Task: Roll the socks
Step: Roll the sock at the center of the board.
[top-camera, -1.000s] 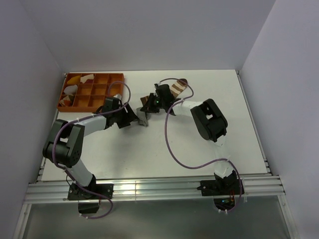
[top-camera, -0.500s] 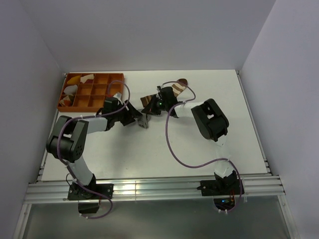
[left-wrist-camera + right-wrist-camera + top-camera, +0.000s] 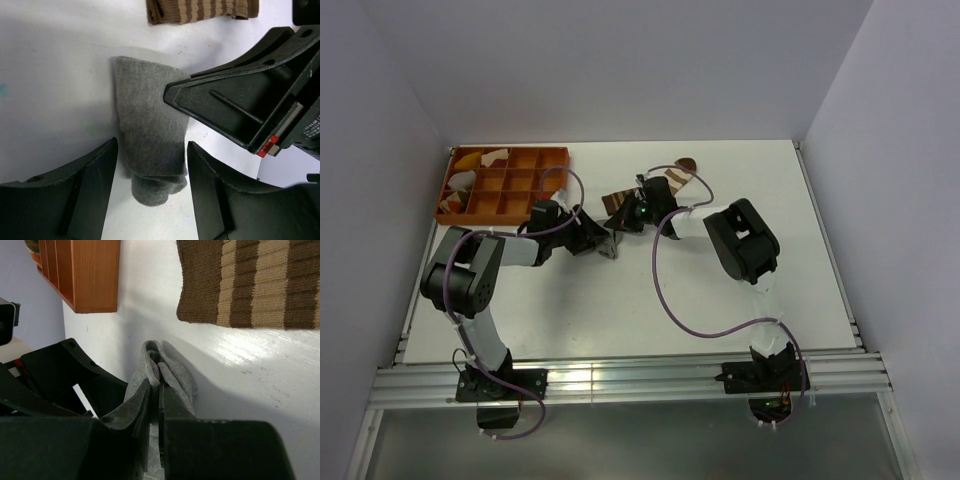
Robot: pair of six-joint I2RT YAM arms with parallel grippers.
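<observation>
White table [image 3: 720,290] bears an orange tray [image 3: 470,216]. Right of the tray lies the grey sock [image 3: 150,115], folded; the right claw [image 3: 160,390] is clamped on its fold, the left claw [image 3: 152,150] spread apart astride it. Brown sock [image 3: 250,280] lies farther right of the tray.

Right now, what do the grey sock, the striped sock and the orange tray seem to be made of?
The grey sock: soft knitted fabric, matte; fine ribbing and limp folds show. The striped sock: coarser rib-knit yarn, brown and tan bands, matte. The orange tray: rigid, smooth, glossy walls; painted wood or plastic, I cannot tell which.
</observation>
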